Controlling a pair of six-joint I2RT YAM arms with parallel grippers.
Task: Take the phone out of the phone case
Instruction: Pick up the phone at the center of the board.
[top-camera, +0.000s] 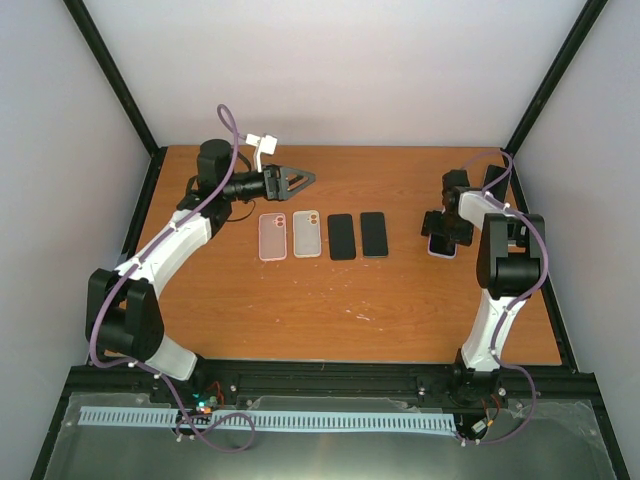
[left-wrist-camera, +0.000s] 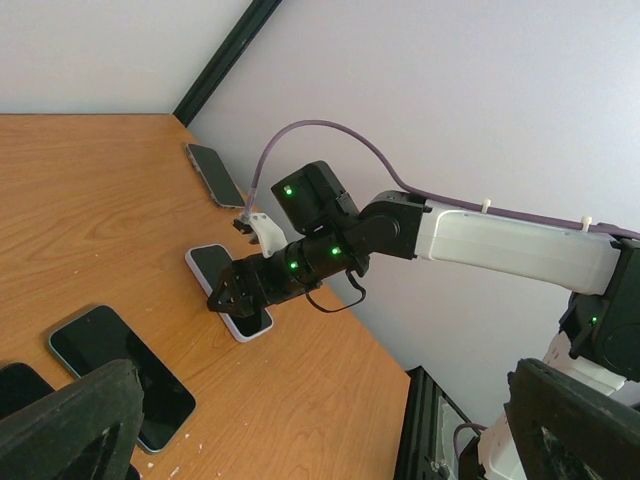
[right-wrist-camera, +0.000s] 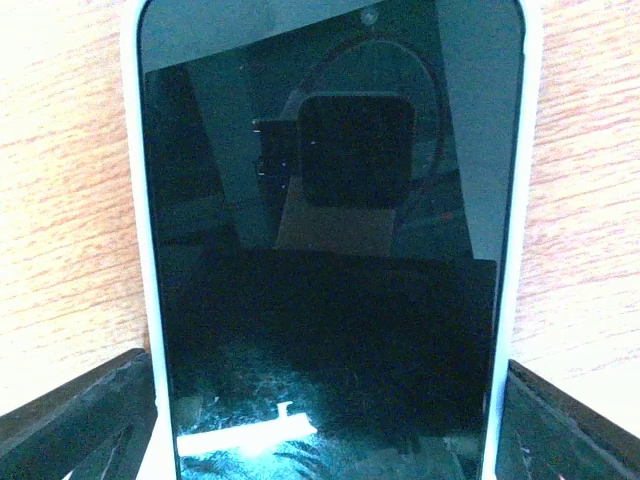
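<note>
A phone in a white case (top-camera: 441, 246) lies screen up at the right of the table. It fills the right wrist view (right-wrist-camera: 330, 250) and shows in the left wrist view (left-wrist-camera: 229, 291). My right gripper (top-camera: 440, 232) is low over it and open. Its fingers (right-wrist-camera: 85, 425) stand close beside both long edges of the case; I cannot tell whether they touch it. My left gripper (top-camera: 298, 180) is open and empty in the air at the back left, its fingers (left-wrist-camera: 75, 420) spread wide and pointing toward the right arm.
Two empty cases, pinkish (top-camera: 272, 237) and clear (top-camera: 306, 234), lie mid-table next to two bare black phones (top-camera: 342, 236) (top-camera: 374, 234). Another phone (left-wrist-camera: 214, 175) lies near the back right corner. Black frame posts stand at the table's corners.
</note>
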